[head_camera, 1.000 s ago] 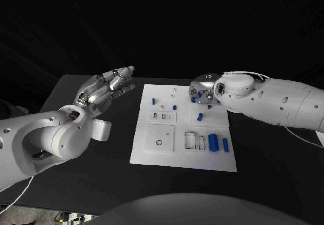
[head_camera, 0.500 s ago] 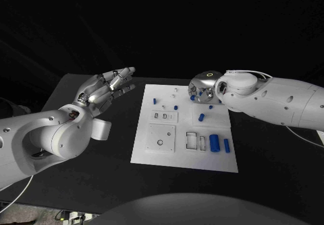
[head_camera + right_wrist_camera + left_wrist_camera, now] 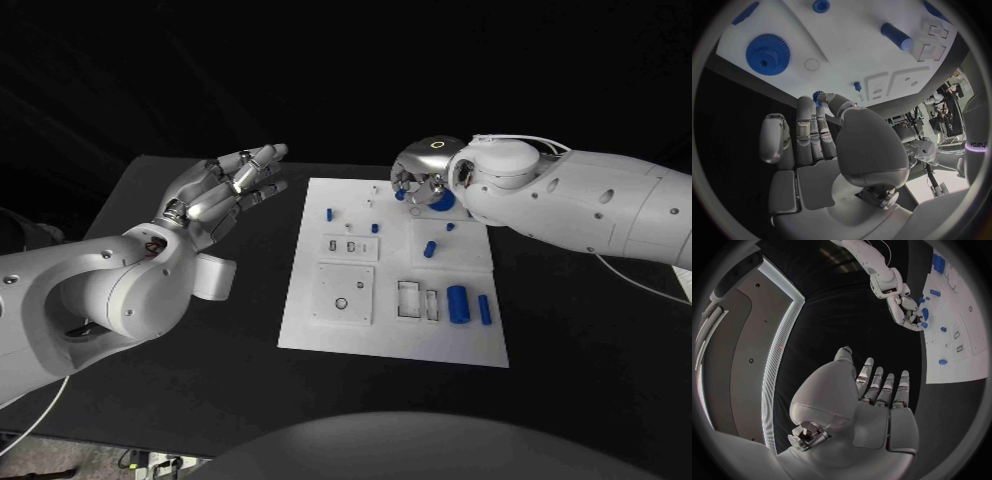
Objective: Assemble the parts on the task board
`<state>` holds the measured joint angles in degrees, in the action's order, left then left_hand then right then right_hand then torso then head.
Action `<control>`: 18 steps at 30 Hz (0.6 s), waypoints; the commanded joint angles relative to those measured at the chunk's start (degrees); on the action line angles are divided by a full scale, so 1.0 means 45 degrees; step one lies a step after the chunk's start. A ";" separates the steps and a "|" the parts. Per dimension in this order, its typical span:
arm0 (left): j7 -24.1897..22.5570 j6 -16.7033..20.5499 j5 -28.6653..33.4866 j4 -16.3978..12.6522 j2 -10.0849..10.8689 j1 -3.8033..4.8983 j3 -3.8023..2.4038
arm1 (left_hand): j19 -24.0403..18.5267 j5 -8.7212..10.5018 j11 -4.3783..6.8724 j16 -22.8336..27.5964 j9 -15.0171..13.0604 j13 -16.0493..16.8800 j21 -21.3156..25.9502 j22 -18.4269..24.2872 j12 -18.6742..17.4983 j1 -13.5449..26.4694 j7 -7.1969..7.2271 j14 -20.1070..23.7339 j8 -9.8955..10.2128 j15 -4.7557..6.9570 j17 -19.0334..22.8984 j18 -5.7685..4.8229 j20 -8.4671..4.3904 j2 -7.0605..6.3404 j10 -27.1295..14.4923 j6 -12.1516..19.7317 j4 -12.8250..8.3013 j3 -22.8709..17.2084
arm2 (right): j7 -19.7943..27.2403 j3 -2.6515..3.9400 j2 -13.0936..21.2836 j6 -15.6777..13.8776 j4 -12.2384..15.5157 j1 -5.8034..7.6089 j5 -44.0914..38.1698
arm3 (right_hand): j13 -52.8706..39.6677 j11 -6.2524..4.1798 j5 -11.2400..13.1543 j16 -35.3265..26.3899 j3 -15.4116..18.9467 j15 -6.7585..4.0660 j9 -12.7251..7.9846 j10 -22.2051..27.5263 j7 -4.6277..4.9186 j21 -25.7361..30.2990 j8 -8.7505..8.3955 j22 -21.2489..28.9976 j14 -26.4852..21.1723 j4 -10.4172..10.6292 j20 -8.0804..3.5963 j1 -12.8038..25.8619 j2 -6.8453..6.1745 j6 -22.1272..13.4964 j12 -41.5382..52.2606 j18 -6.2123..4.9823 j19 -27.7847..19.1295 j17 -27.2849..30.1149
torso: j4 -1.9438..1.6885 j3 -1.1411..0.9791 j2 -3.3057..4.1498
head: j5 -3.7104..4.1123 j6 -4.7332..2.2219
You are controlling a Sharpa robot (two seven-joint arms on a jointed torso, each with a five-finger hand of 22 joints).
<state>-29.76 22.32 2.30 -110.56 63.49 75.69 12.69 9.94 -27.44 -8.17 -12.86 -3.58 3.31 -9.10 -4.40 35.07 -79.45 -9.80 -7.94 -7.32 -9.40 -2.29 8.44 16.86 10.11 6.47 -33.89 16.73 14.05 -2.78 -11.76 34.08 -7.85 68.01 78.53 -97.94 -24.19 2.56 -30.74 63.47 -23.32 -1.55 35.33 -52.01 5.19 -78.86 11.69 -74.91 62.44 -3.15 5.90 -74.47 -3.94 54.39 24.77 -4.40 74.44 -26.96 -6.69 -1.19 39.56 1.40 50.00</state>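
The white task board (image 3: 389, 335) lies mid-table. On it are a thick blue cylinder (image 3: 454, 303), a slim blue bar (image 3: 482, 309), a blue peg (image 3: 430, 249) and small blue pieces (image 3: 329, 214). My right hand (image 3: 421, 185) hovers over the board's far end. It pinches a small blue gear (image 3: 819, 95) between thumb and a fingertip. A large blue gear (image 3: 767, 54) lies flat on the board (image 3: 848, 45) beyond those fingers, partly hidden under the hand in the head view. My left hand (image 3: 231, 185) is raised left of the board, fingers spread, holding nothing.
White recessed blocks (image 3: 346, 293) and slotted frames (image 3: 418, 300) sit on the board's near half. A blue peg (image 3: 897, 36) and a small blue pin (image 3: 857, 86) stand on the board near my right hand. In the left wrist view my right hand (image 3: 904, 310) is at the board's (image 3: 957, 357) edge.
My right hand has shifted left and slightly farther along the board's far end, carrying the small blue gear at its fingertips. The left hand has not moved.
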 commanded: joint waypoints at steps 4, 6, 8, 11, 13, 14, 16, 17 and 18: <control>-0.0086 -0.0241 -0.0080 -0.0039 -0.0051 0.0016 -0.0012 | 0.0064 -0.0065 -0.0071 -0.0082 -0.0013 0.0013 -0.0080 -0.0012 0.0056 -0.0066 0.0003 0.0025 -0.0072 -0.0091 -0.0015 -0.0101 -0.0007 0.0029 0.0016 -0.0080 -0.0012 -0.0016 | -0.0002 0.0044 -0.0518 0.0113 -0.0511 0.0068 -0.0005 | 0.0017 0.0015 -0.0062 -0.0065 0.0013 -0.0002 0.0014 -0.0115 -0.0014 -0.0099 0.0010 -0.0855 0.0088 0.0061 0.0023 0.0107 -0.0026 0.0076 -0.0048 0.0050 0.0137 -0.0025 | -0.0035 -0.0002 0.0055 | 0.0025 -0.0001; -0.0070 -0.0258 -0.0080 -0.0051 -0.0069 0.0017 -0.0013 | 0.0070 -0.0073 -0.0091 -0.0099 -0.0015 0.0015 -0.0086 -0.0014 0.0086 -0.0080 -0.0012 0.0018 -0.0093 -0.0098 -0.0016 -0.0117 -0.0006 0.0032 0.0036 -0.0106 -0.0018 -0.0019 | -0.0027 0.0068 -0.0795 0.0154 -0.0798 0.0089 0.0012 | 0.0019 0.0016 -0.0062 -0.0071 0.0012 -0.0002 0.0014 -0.0118 -0.0014 -0.0094 0.0008 -0.0851 0.0086 0.0062 0.0022 0.0107 -0.0025 0.0074 -0.0051 0.0048 0.0132 -0.0013 | -0.0063 -0.0013 0.0050 | 0.0039 -0.0001; -0.0061 -0.0261 -0.0080 -0.0059 -0.0074 0.0018 -0.0014 | 0.0070 -0.0073 -0.0091 -0.0099 -0.0015 0.0015 -0.0086 -0.0014 0.0086 -0.0080 -0.0012 0.0018 -0.0093 -0.0098 -0.0016 -0.0117 -0.0006 0.0032 0.0036 -0.0106 -0.0018 -0.0019 | -0.0037 0.0077 -0.0931 0.0170 -0.0943 0.0095 0.0029 | 0.0022 0.0017 -0.0063 -0.0066 0.0011 -0.0002 0.0014 -0.0121 -0.0014 -0.0102 0.0006 -0.0859 0.0094 0.0062 0.0021 0.0107 -0.0024 0.0071 -0.0056 0.0051 0.0143 -0.0026 | -0.0059 -0.0011 0.0045 | 0.0043 -0.0001; -0.0033 -0.0268 -0.0080 -0.0078 -0.0088 0.0019 -0.0016 | 0.0070 -0.0078 -0.0107 -0.0105 -0.0015 0.0017 -0.0087 -0.0013 0.0106 -0.0092 -0.0024 0.0018 -0.0106 -0.0101 -0.0016 -0.0129 -0.0006 0.0031 0.0052 -0.0120 -0.0022 -0.0021 | -0.0071 0.0094 -0.1304 0.0235 -0.1341 0.0106 0.0059 | 0.0032 0.0020 -0.0069 -0.0065 0.0003 -0.0001 0.0012 -0.0130 -0.0014 -0.0103 -0.0007 -0.0864 0.0108 0.0062 0.0018 0.0105 -0.0021 0.0059 -0.0076 0.0053 0.0150 -0.0033 | -0.0088 -0.0022 0.0074 | 0.0030 -0.0001; -0.0016 -0.0275 -0.0080 -0.0084 -0.0093 0.0020 -0.0017 | 0.0077 -0.0088 -0.0126 -0.0131 -0.0017 0.0018 -0.0094 -0.0015 0.0126 -0.0112 -0.0040 0.0005 -0.0125 -0.0108 -0.0019 -0.0144 -0.0007 0.0031 0.0072 -0.0147 -0.0026 -0.0026 | -0.0117 0.0099 -0.1476 0.0264 -0.1526 0.0109 0.0058 | 0.0048 0.0024 -0.0081 -0.0067 -0.0015 0.0001 0.0008 -0.0145 -0.0011 -0.0091 -0.0028 -0.0857 0.0126 0.0060 0.0014 0.0096 -0.0008 0.0038 -0.0107 0.0049 0.0142 -0.0039 | -0.0098 -0.0025 0.0073 | 0.0025 -0.0001; -0.0007 -0.0275 -0.0080 -0.0086 -0.0095 0.0021 -0.0017 | 0.0078 -0.0091 -0.0131 -0.0137 -0.0017 0.0019 -0.0095 -0.0015 0.0130 -0.0118 -0.0045 0.0003 -0.0131 -0.0110 -0.0019 -0.0148 -0.0007 0.0031 0.0078 -0.0157 -0.0028 -0.0028 | -0.0137 0.0100 -0.1554 0.0282 -0.1613 0.0110 0.0053 | 0.0050 0.0025 -0.0083 -0.0072 -0.0018 0.0002 0.0007 -0.0147 -0.0010 -0.0086 -0.0031 -0.0853 0.0124 0.0059 0.0014 0.0095 -0.0006 0.0035 -0.0112 0.0048 0.0136 -0.0030 | -0.0108 -0.0024 0.0073 | 0.0015 -0.0001; 0.0011 -0.0271 -0.0080 -0.0091 -0.0096 0.0023 -0.0018 | 0.0079 -0.0103 -0.0152 -0.0151 -0.0022 0.0021 -0.0097 -0.0015 0.0160 -0.0140 -0.0064 -0.0001 -0.0157 -0.0114 -0.0019 -0.0164 -0.0008 0.0033 0.0102 -0.0206 -0.0031 -0.0035 | -0.0169 0.0102 -0.1687 0.0313 -0.1764 0.0111 0.0048 | 0.0061 0.0030 -0.0090 -0.0097 -0.0028 0.0006 0.0005 -0.0152 -0.0007 -0.0075 -0.0044 -0.0846 0.0109 0.0057 0.0012 0.0090 0.0000 0.0022 -0.0134 0.0044 0.0126 0.0013 | -0.0103 -0.0026 0.0095 | -0.0008 -0.0001; 0.0018 -0.0274 -0.0080 -0.0092 -0.0096 0.0024 -0.0018 | 0.0079 -0.0103 -0.0152 -0.0151 -0.0022 0.0021 -0.0097 -0.0015 0.0160 -0.0140 -0.0064 -0.0001 -0.0157 -0.0114 -0.0019 -0.0164 -0.0008 0.0033 0.0102 -0.0206 -0.0031 -0.0035 | -0.0184 0.0103 -0.1760 0.0326 -0.1847 0.0111 0.0045 | 0.0061 0.0030 -0.0090 -0.0097 -0.0028 0.0006 0.0005 -0.0152 -0.0007 -0.0075 -0.0044 -0.0846 0.0109 0.0057 0.0012 0.0090 0.0000 0.0022 -0.0134 0.0044 0.0126 0.0013 | -0.0106 -0.0025 0.0097 | -0.0011 -0.0001; 0.0021 -0.0276 -0.0080 -0.0092 -0.0097 0.0025 -0.0019 | 0.0081 -0.0109 -0.0159 -0.0155 -0.0023 0.0021 -0.0099 -0.0015 0.0162 -0.0147 -0.0070 -0.0002 -0.0166 -0.0115 -0.0019 -0.0169 -0.0008 0.0033 0.0109 -0.0222 -0.0031 -0.0036 | -0.0196 0.0104 -0.1832 0.0336 -0.1929 0.0111 0.0042 | 0.0067 0.0033 -0.0092 -0.0106 -0.0033 0.0008 0.0004 -0.0153 -0.0005 -0.0073 -0.0051 -0.0846 0.0104 0.0056 0.0010 0.0088 0.0001 0.0017 -0.0147 0.0044 0.0126 0.0026 | -0.0090 -0.0024 0.0098 | -0.0029 -0.0001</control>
<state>-29.55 22.10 2.30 -110.79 63.17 75.71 12.66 9.94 -27.66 -8.59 -13.35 -3.64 3.36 -9.32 -4.39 35.46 -79.62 -10.01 -7.94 -7.88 -9.40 -2.29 8.45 16.86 10.28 6.89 -34.50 16.73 14.05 -3.05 -11.32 26.22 -7.50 59.80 78.99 -97.52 -23.94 2.76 -30.96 63.18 -23.32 -1.55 35.34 -52.21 5.25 -79.11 11.67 -74.90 62.43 -3.15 5.93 -74.48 -3.95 54.29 24.43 -4.39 74.84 -26.90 -7.11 -1.29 39.92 1.40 50.00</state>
